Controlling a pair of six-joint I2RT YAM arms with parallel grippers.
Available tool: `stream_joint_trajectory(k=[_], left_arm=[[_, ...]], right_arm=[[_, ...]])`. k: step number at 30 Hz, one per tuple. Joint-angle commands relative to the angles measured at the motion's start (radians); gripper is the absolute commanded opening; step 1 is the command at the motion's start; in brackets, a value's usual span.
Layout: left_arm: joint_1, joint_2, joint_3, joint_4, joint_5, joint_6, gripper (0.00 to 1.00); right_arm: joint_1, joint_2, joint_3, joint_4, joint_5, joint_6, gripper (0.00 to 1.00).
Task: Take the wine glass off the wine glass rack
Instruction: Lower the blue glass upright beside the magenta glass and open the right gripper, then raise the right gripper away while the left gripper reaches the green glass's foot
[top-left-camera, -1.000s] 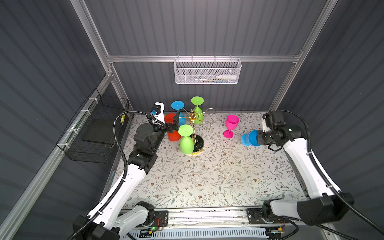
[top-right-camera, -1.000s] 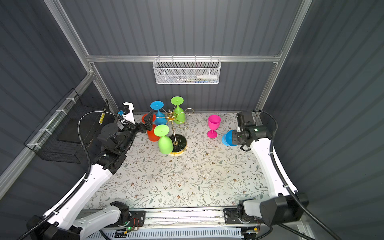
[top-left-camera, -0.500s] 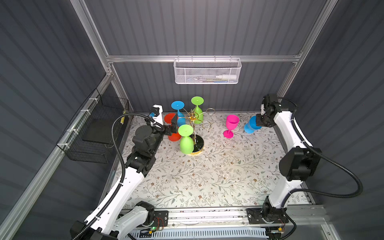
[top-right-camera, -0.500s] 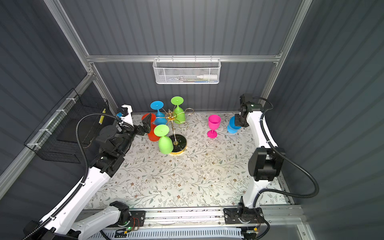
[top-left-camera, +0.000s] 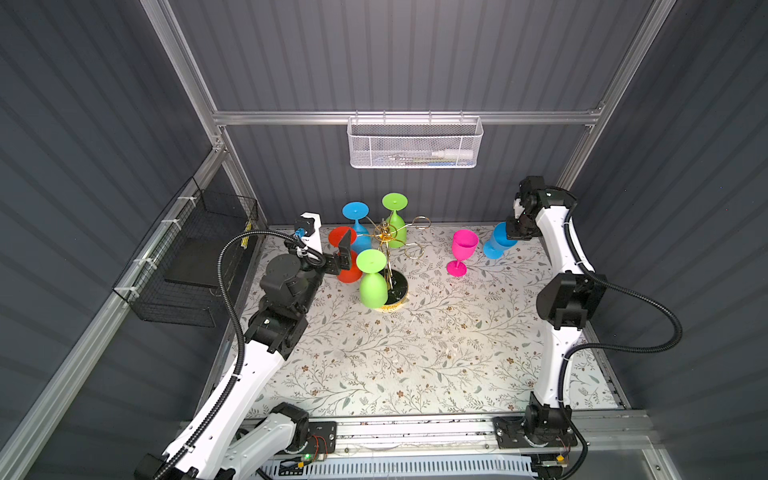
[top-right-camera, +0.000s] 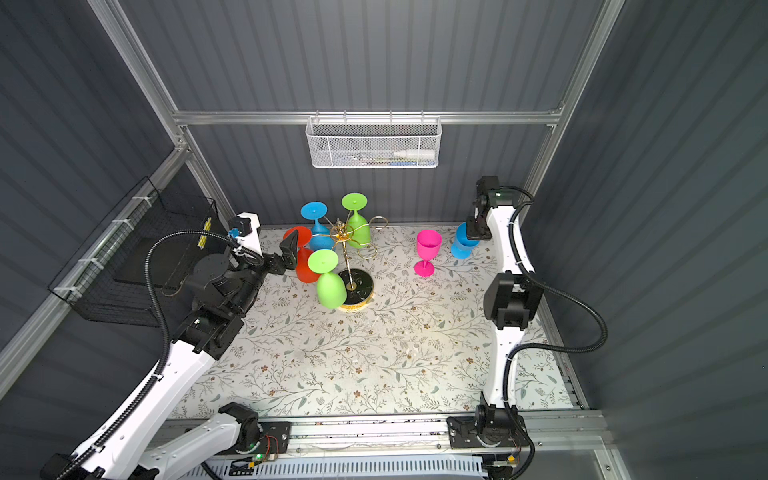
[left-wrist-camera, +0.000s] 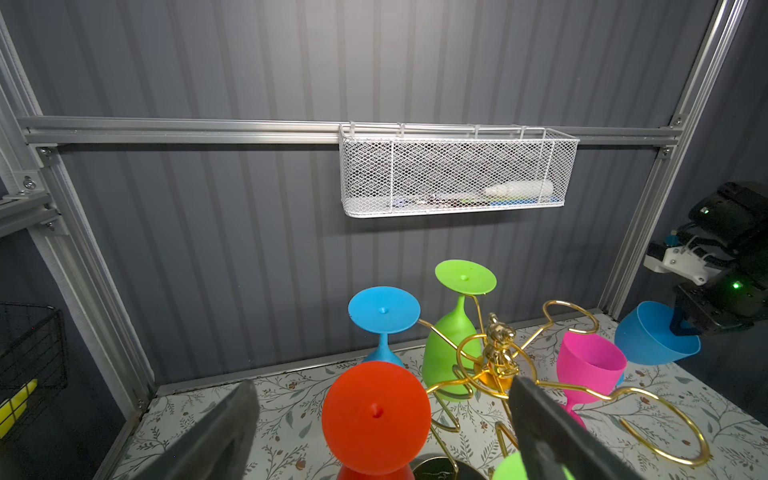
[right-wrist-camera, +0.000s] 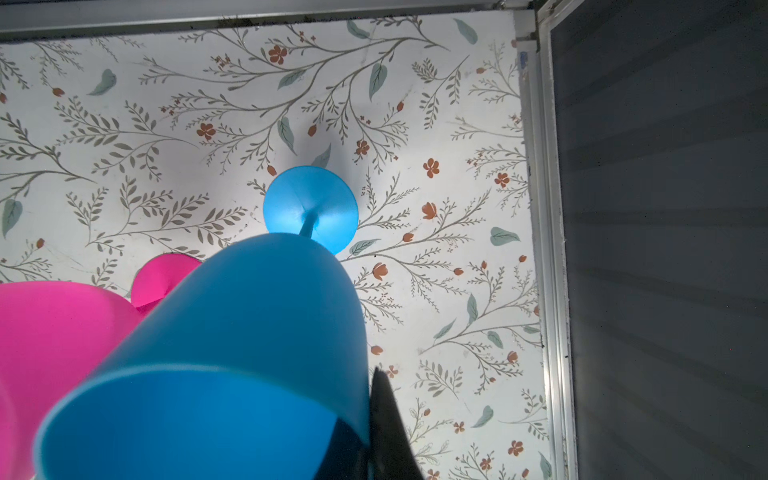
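The wine glass rack (top-left-camera: 385, 249) (top-right-camera: 348, 249) (left-wrist-camera: 496, 357) stands at the back left on its round black base. A red wine glass (top-left-camera: 341, 237) (top-right-camera: 298, 237) (left-wrist-camera: 376, 415) hangs upside down on its left side. My left gripper (top-left-camera: 343, 257) (top-right-camera: 291, 254) (left-wrist-camera: 382, 397) is open, its fingers above and short of the red glass's foot, not touching it. At the back right my right gripper (top-left-camera: 513, 236) (top-right-camera: 472, 233) (right-wrist-camera: 368, 415) is shut on the rim of a tilted blue wine glass (top-left-camera: 496, 246) (top-right-camera: 461, 244) (right-wrist-camera: 249, 332). That glass's foot is at or just above the mat.
A blue glass (top-left-camera: 355, 212) and two green glasses (top-left-camera: 395, 202) (top-left-camera: 372, 282) also hang on the rack. A pink glass (top-left-camera: 463, 247) (top-right-camera: 428, 246) stands upright beside the held blue one. A white mesh basket (top-left-camera: 413, 145) hangs on the back wall and a black wire basket (top-left-camera: 187, 266) on the left wall.
The right arm has swung the blue glass from the right side to the back right corner, beside the pink glass. The left gripper has stayed open at the red glass.
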Motion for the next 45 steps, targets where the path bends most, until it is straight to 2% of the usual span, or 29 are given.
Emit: stream_joint_trajectory(k=[1, 8, 14, 19, 21, 25, 29, 32, 37, 41, 42, 45], left_arm=[[0.002, -0.003, 0.02, -0.009, -0.005, 0.001, 0.96], [0.002, 0.003, 0.022, -0.001, -0.051, -0.025, 0.96], [0.006, -0.003, 0.017, 0.001, -0.138, -0.111, 0.99], [0.011, -0.011, 0.023, -0.031, -0.158, -0.159, 0.99], [0.017, -0.005, 0.041, -0.073, -0.154, -0.183, 0.99], [0.031, 0.013, 0.088, -0.169, -0.082, -0.23, 0.99], [0.088, 0.052, 0.176, -0.331, 0.084, -0.313, 0.96], [0.18, 0.06, 0.207, -0.408, 0.282, -0.4, 0.92], [0.313, 0.058, 0.244, -0.502, 0.635, -0.48, 0.85], [0.33, 0.096, 0.266, -0.565, 0.852, -0.501, 0.82], [0.33, 0.105, 0.26, -0.562, 0.9, -0.514, 0.8], [0.33, 0.12, 0.23, -0.537, 0.996, -0.544, 0.78]], right_arm=[[0.01, 0.017, 0.028, -0.07, 0.013, -0.029, 0.0], [0.022, 0.046, 0.029, -0.078, 0.02, -0.035, 0.01], [0.026, 0.065, 0.034, -0.077, -0.017, -0.029, 0.13], [0.024, 0.053, 0.036, -0.059, -0.03, -0.021, 0.28], [0.019, 0.038, 0.037, -0.043, -0.069, -0.013, 0.36], [0.004, -0.01, 0.033, 0.008, -0.149, 0.022, 0.52], [-0.009, -0.114, -0.037, 0.118, -0.211, 0.064, 0.63], [-0.022, -0.226, -0.15, 0.236, -0.246, 0.112, 0.67], [-0.026, -0.452, -0.438, 0.516, -0.343, 0.218, 0.74], [-0.026, -0.59, -0.646, 0.711, -0.452, 0.323, 0.76], [-0.025, -0.611, -0.677, 0.735, -0.505, 0.341, 0.76], [-0.024, -0.657, -0.741, 0.773, -0.558, 0.372, 0.77]])
